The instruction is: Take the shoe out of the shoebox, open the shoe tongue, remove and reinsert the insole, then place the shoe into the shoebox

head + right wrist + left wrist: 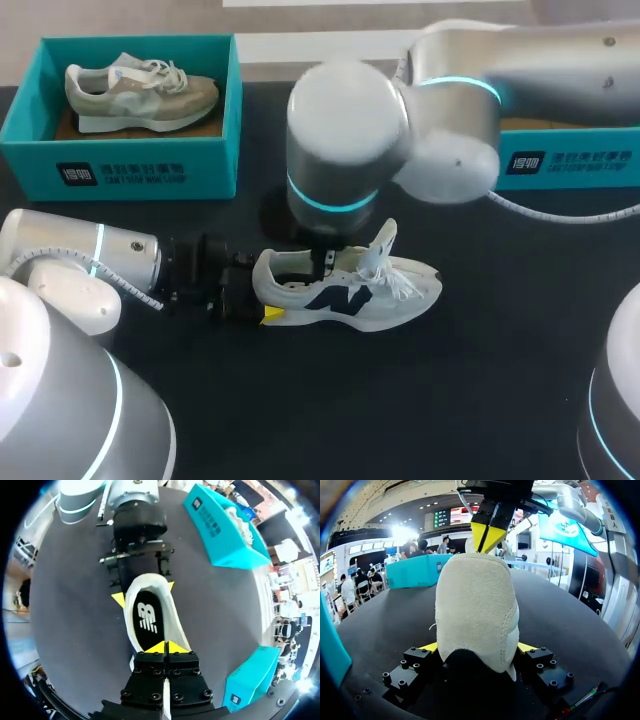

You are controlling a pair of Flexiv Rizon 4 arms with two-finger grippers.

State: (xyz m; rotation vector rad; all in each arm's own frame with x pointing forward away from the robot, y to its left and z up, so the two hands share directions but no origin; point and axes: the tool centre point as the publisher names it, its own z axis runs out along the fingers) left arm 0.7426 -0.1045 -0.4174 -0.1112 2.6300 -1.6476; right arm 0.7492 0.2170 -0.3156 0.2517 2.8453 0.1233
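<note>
Shoe [350, 290] stands on its sole on the table [450, 400], out of the box; the left gripper [477, 647] has its 2 fingers spread to either side of the heel and touching it, a clamp I judge is there to pin the shoe against any pull from above. The right gripper [165, 647] hangs over the shoe's opening, its 2 yellow tips pressed together just above the front end of the insole [146, 617], which lies flat inside; whether a thin edge is caught between them cannot be told. The tongue [380, 245] stands up just ahead of those tips, giving them room; so the insole step looks to be in hand. A teal shoebox [150, 165] holding a beige shoe [140, 90] sits well apart from both sets of fingers.
</note>
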